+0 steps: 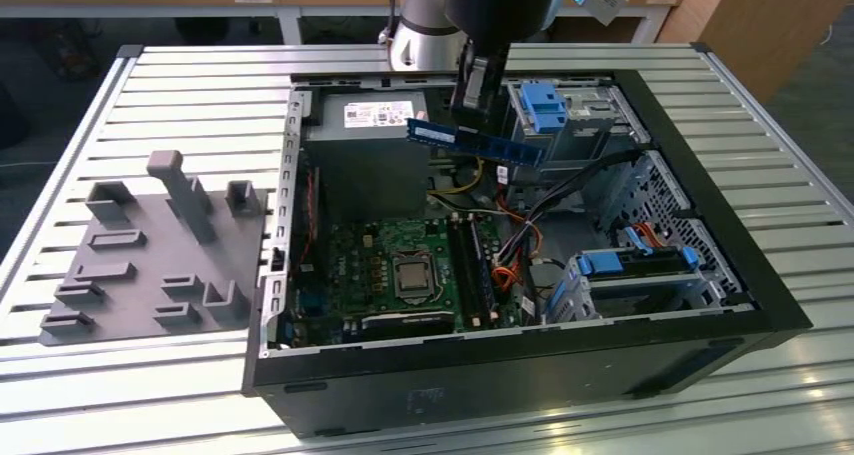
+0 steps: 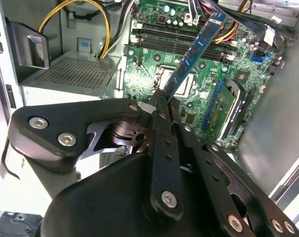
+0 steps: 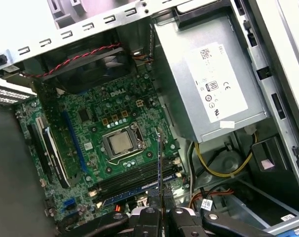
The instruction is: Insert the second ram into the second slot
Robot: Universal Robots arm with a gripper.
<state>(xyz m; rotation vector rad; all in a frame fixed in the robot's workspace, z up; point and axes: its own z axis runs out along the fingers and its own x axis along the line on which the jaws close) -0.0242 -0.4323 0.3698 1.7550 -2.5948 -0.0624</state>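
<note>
- The one gripper [image 1: 470, 123] is clenched on a single blue memory stick [image 1: 514, 150], seen in the exterior view high inside the open computer case [image 1: 747, 305], beside the one power supply [image 1: 367, 115] and clear of the motherboard [image 1: 380, 245].
- One grey tray [image 1: 134, 265] lies on the slatted table [image 1: 200, 75], toward the exterior view's left.
- In the second wrist view, the gripper [image 2: 162, 101] pinches the middle of the stick [image 2: 196, 49], which slants up over the green motherboard [image 2: 152, 59].
- In the first wrist view, the gripper [image 3: 162, 207] holds the stick [image 3: 159, 163] edge-on above the memory slots [image 3: 134, 178], near one processor [image 3: 121, 143], one fan [image 3: 90, 64] and one power supply [image 3: 213, 89].
</note>
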